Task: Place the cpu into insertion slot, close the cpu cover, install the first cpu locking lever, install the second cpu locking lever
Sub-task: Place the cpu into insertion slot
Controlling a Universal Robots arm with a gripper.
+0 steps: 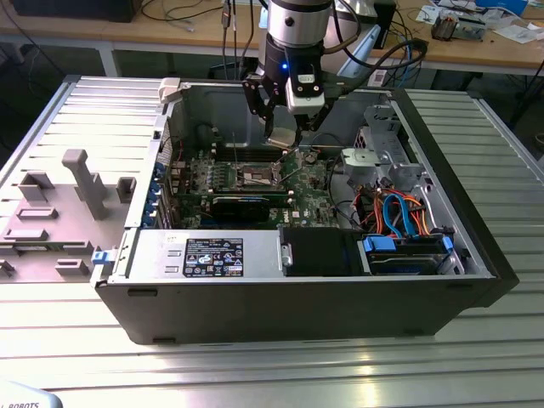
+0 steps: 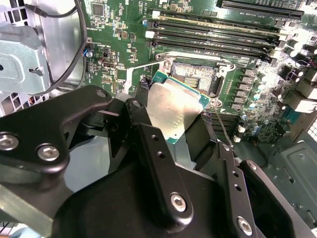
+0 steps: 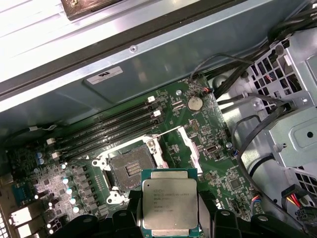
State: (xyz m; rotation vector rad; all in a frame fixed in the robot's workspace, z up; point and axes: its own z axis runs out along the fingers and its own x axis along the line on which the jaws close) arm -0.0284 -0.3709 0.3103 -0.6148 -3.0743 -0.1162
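Note:
My gripper (image 2: pixel 174 118) is shut on the cpu (image 2: pixel 173 111), a flat square chip with a silvery top and green edge, clamped between the two black fingers (image 2: pixel 153 148). It hangs tilted just above the green board, beside the insertion slot (image 2: pixel 195 77). In the first wrist view the cpu (image 3: pixel 171 203) sits apart from the insertion slot (image 3: pixel 130 170), whose dark centre lies bare. The cpu cover (image 3: pixel 190 148) stands swung open at the socket's side. In the exterior view the gripper (image 1: pixel 282 134) hovers over the socket (image 1: pixel 257 174) inside the open computer case.
Long black memory slots (image 3: pixel 114 131) run beside the socket. A metal drive cage (image 1: pixel 382 157) with bundled cables (image 1: pixel 399 212) fills the case on the exterior view's right. A black card (image 1: pixel 246 204) and the power supply (image 1: pixel 208 255) lie nearer the front wall. Grey fixtures (image 1: pixel 81 183) stand outside.

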